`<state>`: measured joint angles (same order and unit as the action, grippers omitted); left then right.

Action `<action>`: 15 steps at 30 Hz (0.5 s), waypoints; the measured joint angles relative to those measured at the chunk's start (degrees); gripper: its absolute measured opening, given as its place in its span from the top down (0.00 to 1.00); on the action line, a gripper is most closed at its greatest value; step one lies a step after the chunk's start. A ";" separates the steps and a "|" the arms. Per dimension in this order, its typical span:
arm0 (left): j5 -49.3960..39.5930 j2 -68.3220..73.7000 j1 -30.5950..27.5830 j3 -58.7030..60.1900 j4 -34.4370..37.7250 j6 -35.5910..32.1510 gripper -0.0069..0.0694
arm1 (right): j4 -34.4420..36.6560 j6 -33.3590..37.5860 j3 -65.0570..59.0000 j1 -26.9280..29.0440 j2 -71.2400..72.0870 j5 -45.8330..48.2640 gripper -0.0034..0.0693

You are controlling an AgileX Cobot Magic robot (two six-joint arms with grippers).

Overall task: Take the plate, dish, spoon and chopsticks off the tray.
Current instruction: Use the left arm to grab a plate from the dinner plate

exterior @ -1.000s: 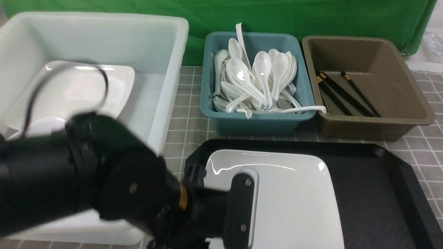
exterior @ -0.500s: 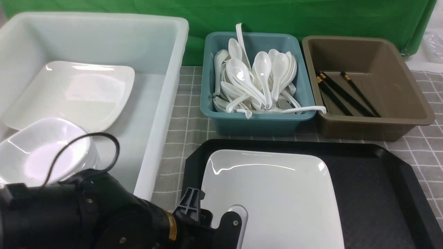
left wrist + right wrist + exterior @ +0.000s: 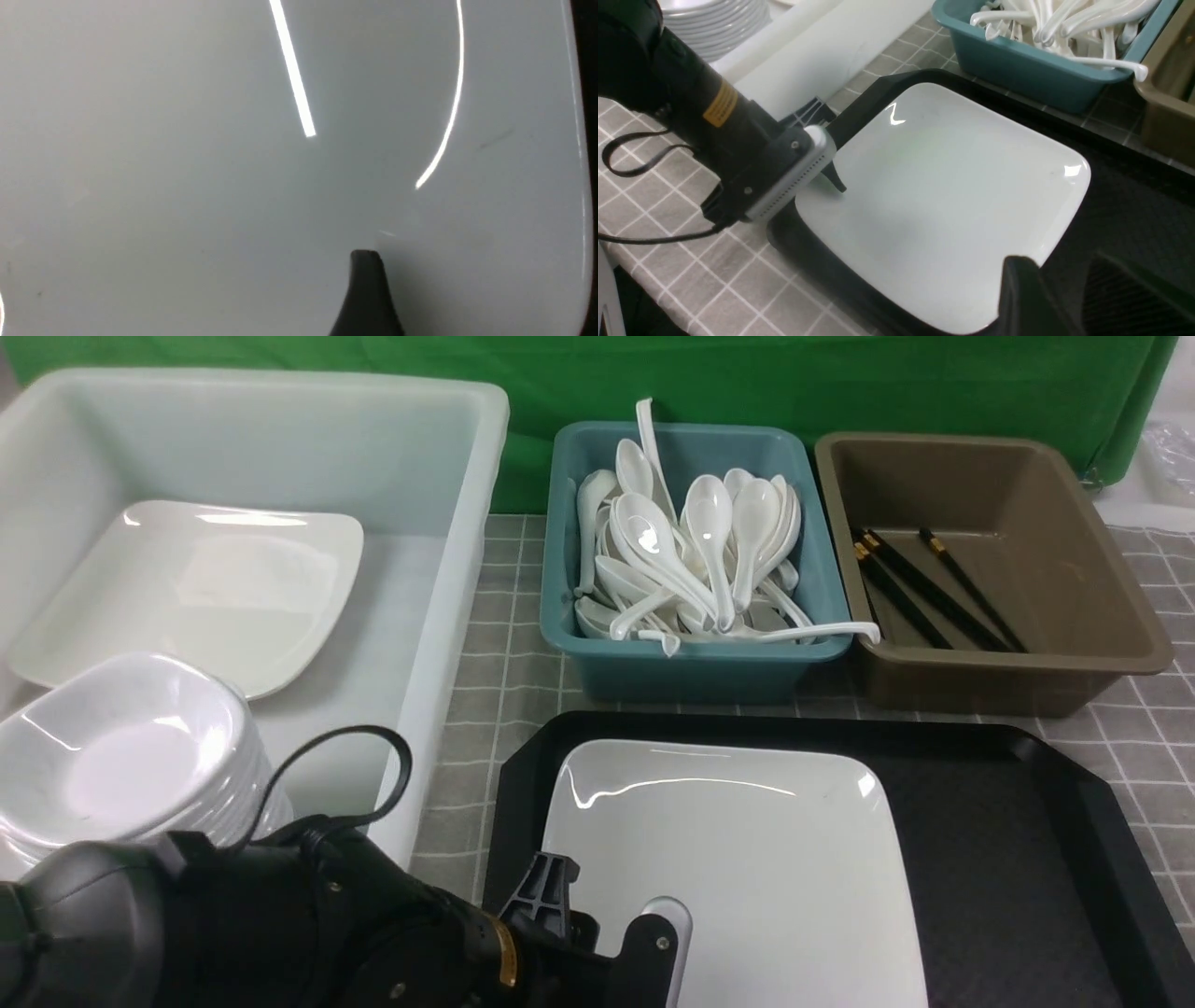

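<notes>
Moved: left arm, formerly raised in front of the white tub (image 3: 467,569), now sits low at the near left. This uncovers the stack of small dishes (image 3: 121,756) in that tub.

- Left gripper (image 3: 824,154): at the plate's near-left edge. One dark fingertip (image 3: 369,289) lies on the glazed surface. The other finger is not clearly seen, so whether the jaws are apart or closed on the rim cannot be told.
- Right gripper (image 3: 1057,270): jaws apart, held high, well short of the tray and plate.
- Plate (image 3: 747,868): large, white and square, flat on the left half of the tray.
- Tray (image 3: 1018,859): black, on the grey checked cloth (image 3: 504,644). Its right half is bare.
- White tub, further contents: a second square plate (image 3: 205,588), behind the dishes.
- Teal tub (image 3: 691,658): heap of white spoons (image 3: 709,551).
- Brown tub (image 3: 1008,681): black chopsticks (image 3: 934,593), apparently three or four sticks.
</notes>
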<state>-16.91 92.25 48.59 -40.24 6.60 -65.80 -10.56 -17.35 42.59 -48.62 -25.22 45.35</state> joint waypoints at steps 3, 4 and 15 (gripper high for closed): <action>1.55 0.89 0.00 -0.13 -0.06 0.12 0.39 | 0.00 0.00 0.00 0.00 0.00 0.00 0.64; 1.94 1.13 0.00 -0.18 -0.10 0.58 0.41 | 0.00 0.00 0.00 0.00 0.00 0.00 0.63; 0.03 -1.88 3.71 -0.38 -2.42 9.88 0.65 | 0.00 -0.02 0.00 0.00 0.00 -0.34 0.63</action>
<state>-16.88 90.37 52.31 -40.62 4.19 -55.92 -10.56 -17.37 42.59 -48.62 -25.22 45.01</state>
